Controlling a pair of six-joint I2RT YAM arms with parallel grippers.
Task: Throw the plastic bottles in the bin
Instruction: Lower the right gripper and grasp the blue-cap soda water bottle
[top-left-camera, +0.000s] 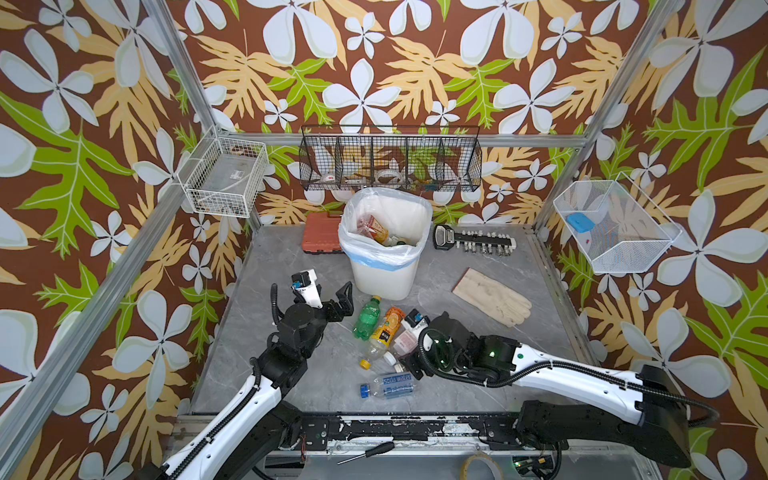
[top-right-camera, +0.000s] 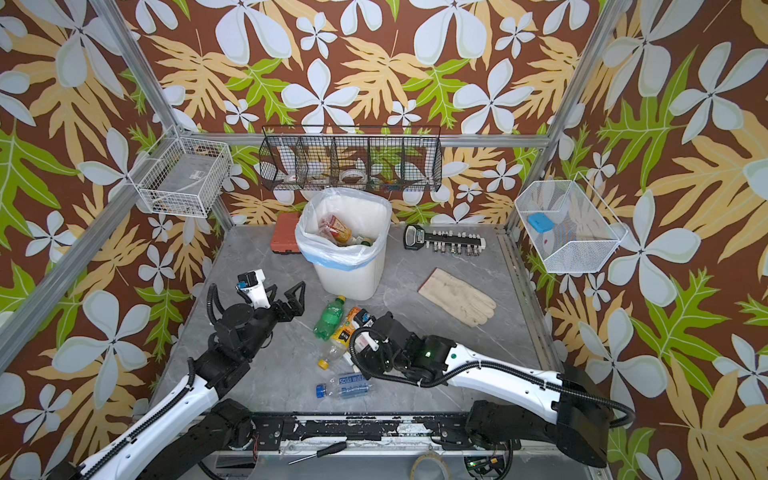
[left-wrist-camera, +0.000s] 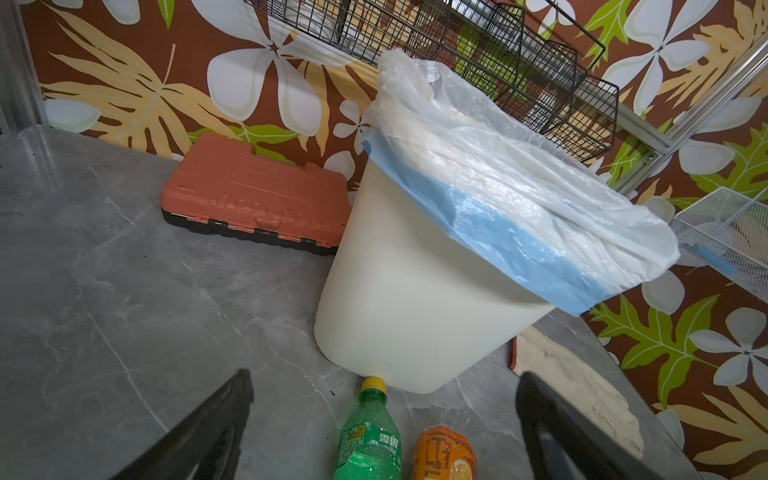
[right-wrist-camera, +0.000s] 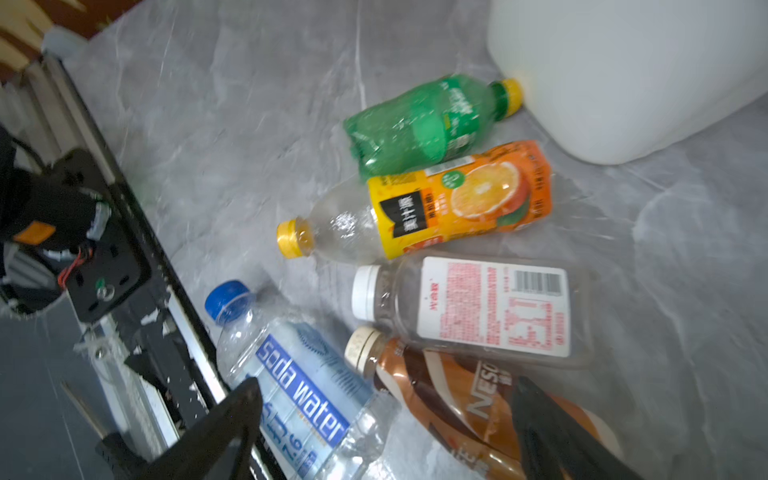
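Observation:
The white bin (top-left-camera: 384, 266) with its bag stands at the back middle, with several bottles inside. In front of it lie a green bottle (top-left-camera: 366, 318), an orange-labelled bottle (top-left-camera: 384, 332), a pink-labelled bottle (right-wrist-camera: 490, 307), a brown bottle (right-wrist-camera: 449, 395) and a soda water bottle (top-left-camera: 388, 384). My left gripper (top-left-camera: 331, 293) hangs open and empty left of the green bottle (left-wrist-camera: 370, 440). My right gripper (right-wrist-camera: 386, 382) is open low over the pile. One finger is at the soda water bottle (right-wrist-camera: 299, 386) and the other over the brown bottle.
An orange tool case (top-left-camera: 322, 237) lies left of the bin, a socket rail (top-left-camera: 473, 241) to its right. A beige glove (top-left-camera: 492, 297) lies right of the bottles. Wire baskets (top-left-camera: 390, 160) hang on the walls. A screwdriver (top-left-camera: 365, 452) rests on the front rail.

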